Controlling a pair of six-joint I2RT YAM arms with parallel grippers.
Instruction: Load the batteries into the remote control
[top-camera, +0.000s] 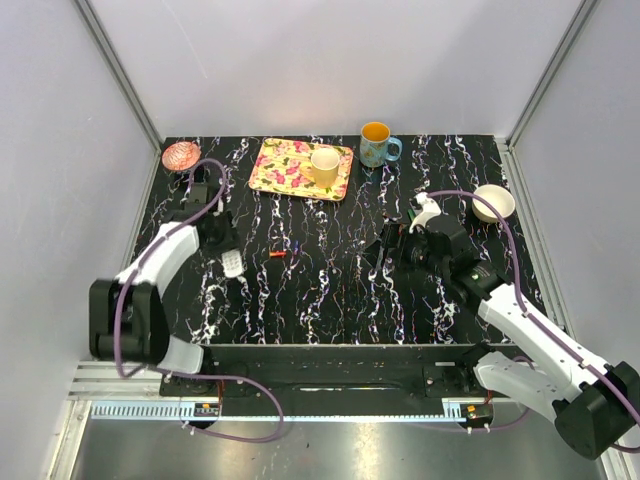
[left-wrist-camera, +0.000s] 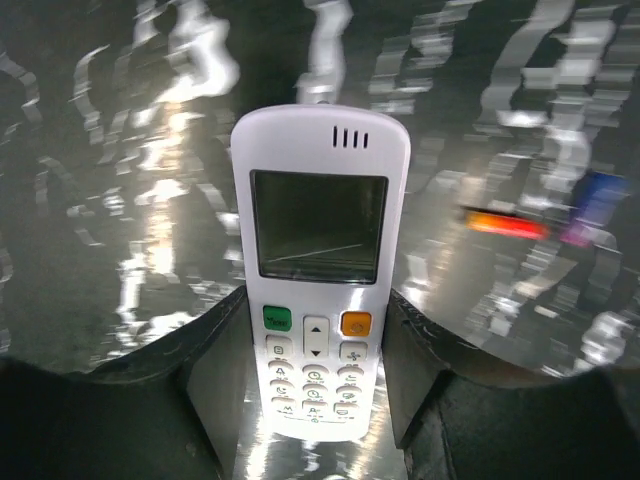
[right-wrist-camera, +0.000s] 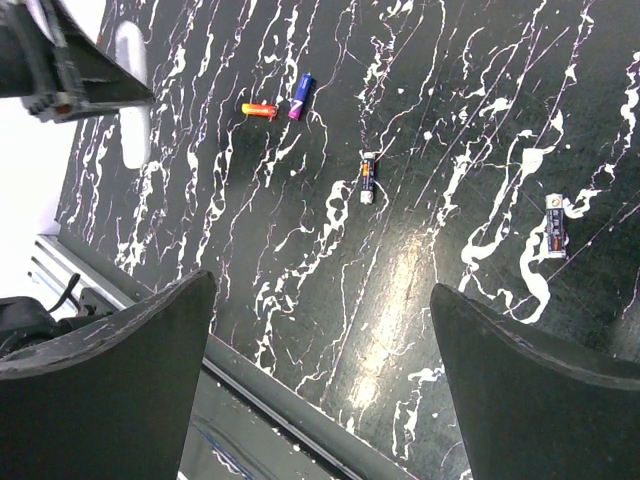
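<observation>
Remote control (left-wrist-camera: 320, 200) buttons-up between left gripper (left-wrist-camera: 318, 335) fingers, clamp unclear; right gripper (right-wrist-camera: 322, 290) released; batteries (right-wrist-camera: 367, 178) loose, probably none loaded.

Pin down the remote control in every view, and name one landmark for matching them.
Top external: remote control, left of centre.
Left wrist: centre, keypad facing the camera.
Right wrist: upper left, a white oblong.
Shared landmark: the red-orange battery, to its right in all three.
</observation>
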